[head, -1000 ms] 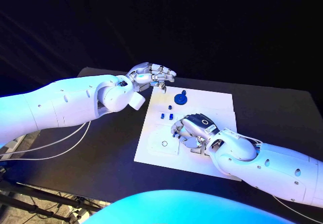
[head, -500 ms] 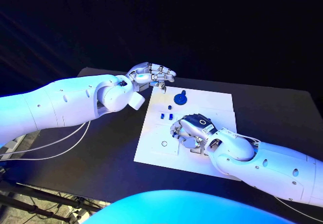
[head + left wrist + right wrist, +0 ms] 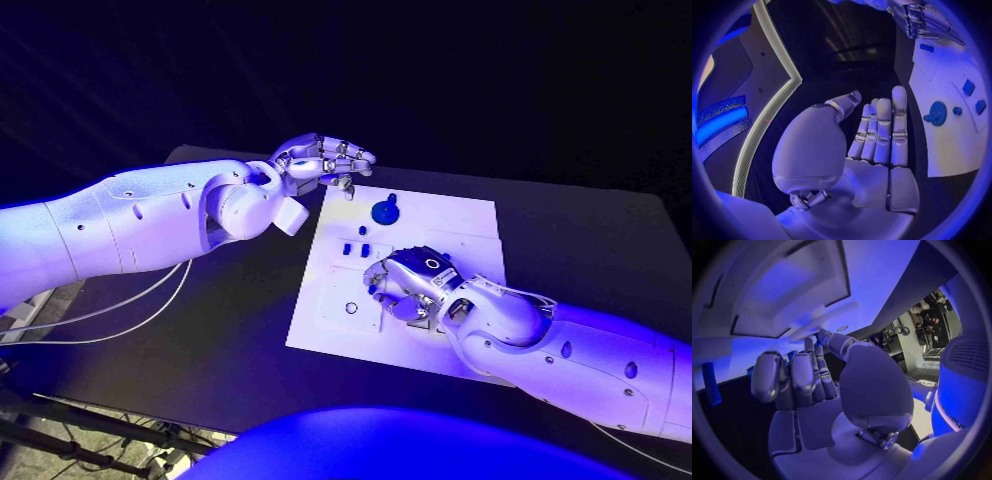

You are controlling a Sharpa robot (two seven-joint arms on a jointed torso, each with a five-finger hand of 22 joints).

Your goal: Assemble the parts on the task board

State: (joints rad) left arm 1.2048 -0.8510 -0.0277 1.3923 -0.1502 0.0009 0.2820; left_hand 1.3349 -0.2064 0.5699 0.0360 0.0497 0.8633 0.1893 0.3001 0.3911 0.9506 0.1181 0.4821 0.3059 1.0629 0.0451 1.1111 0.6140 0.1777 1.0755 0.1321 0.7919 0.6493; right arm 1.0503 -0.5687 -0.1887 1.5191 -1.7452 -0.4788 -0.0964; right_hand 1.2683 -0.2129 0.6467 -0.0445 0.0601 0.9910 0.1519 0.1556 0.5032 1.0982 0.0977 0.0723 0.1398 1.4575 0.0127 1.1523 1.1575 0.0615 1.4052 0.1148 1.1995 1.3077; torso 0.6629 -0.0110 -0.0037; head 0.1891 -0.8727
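Your right hand (image 3: 411, 285) curls down onto the task board (image 3: 447, 225) near its middle — whether it grips a part, you cannot tell; your left hand (image 3: 320, 162) waits empty, fingers loosely apart, beyond the far-left corner — blue parts (image 3: 355, 249) lie between

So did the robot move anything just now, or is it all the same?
Almost the same. The right hand has crept a little toward the robot over the task board, fingers curled, a small blue part seen at its fingertips. The left hand stayed at the board's far corner, and the round blue part and small blue parts did not move.
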